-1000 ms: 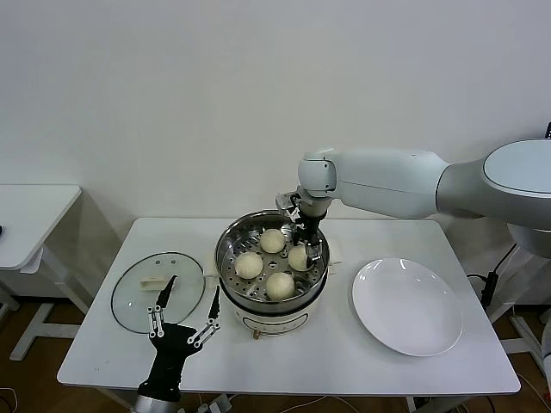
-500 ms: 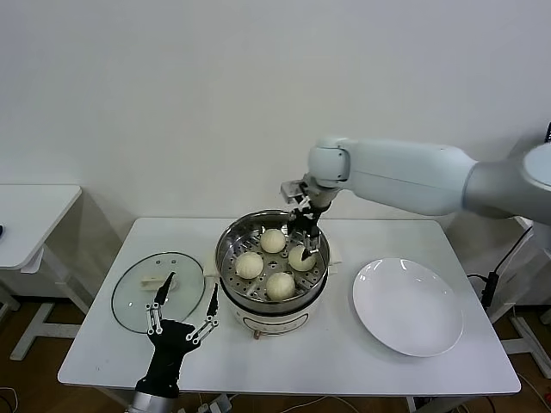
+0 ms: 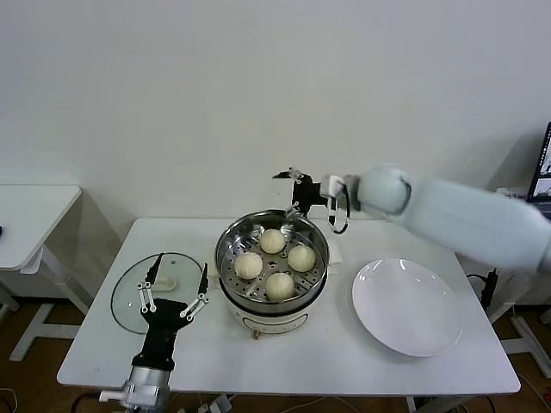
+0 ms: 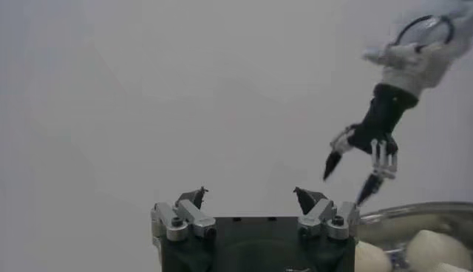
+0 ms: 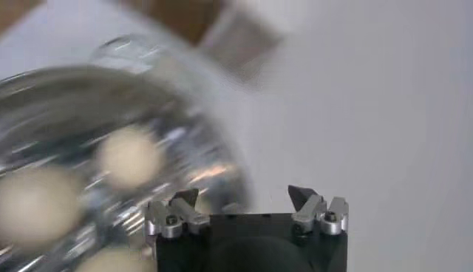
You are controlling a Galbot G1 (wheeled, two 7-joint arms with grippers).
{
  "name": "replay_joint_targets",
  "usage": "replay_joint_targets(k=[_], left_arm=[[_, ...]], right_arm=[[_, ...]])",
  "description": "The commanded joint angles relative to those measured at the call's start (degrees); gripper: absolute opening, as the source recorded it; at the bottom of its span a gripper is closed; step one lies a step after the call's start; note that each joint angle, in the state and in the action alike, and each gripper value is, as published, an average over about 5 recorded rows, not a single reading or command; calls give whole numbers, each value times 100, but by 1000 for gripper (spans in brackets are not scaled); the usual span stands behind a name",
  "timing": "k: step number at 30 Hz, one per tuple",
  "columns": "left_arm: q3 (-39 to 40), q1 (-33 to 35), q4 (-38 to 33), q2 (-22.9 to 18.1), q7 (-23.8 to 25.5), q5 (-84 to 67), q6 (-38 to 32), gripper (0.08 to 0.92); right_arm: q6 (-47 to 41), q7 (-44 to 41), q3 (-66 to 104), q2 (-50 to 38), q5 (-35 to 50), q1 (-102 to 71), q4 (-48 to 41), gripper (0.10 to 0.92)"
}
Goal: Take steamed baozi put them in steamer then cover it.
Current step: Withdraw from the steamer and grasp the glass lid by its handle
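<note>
**Four buns in the pot, lid off to the side**

A white table [image 3: 344, 361] stands against a plain pale wall. At its left end the cover [image 3: 129, 297] lies flat — clear glass, cream handle near its middle. The left gripper [image 3: 176, 274] hangs over the cover's near edge, fingers spread wide and holding nothing. Beside the cover sits the steamer [image 3: 272, 297], uncovered, with the four steamed baozi [image 3: 274, 261] resting on its perforated tray. Above the steamer's far rim the right gripper [image 3: 287, 192] is in the air, jaws apart and empty. To the right of the steamer, a white plate [image 3: 406, 306] lies bare on the table.
</note>
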Motion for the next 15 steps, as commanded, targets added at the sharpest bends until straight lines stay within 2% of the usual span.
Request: replay_joint_targets(k=[1,8,15], left_arm=[[-61,-557,456,-18,-291,1222,224,823],[-258,-795,1187,-28,-436,2346,207,823],[-592,-886,1991,148,-502,4097,400,823]], right_arm=[[1256,4552,4129,-677,-705,-4125,675,823],[1452,4296,6717,492,-1413,-6416,343,823],[1679,3806,8216,1529,-1718,-7580,186,823]])
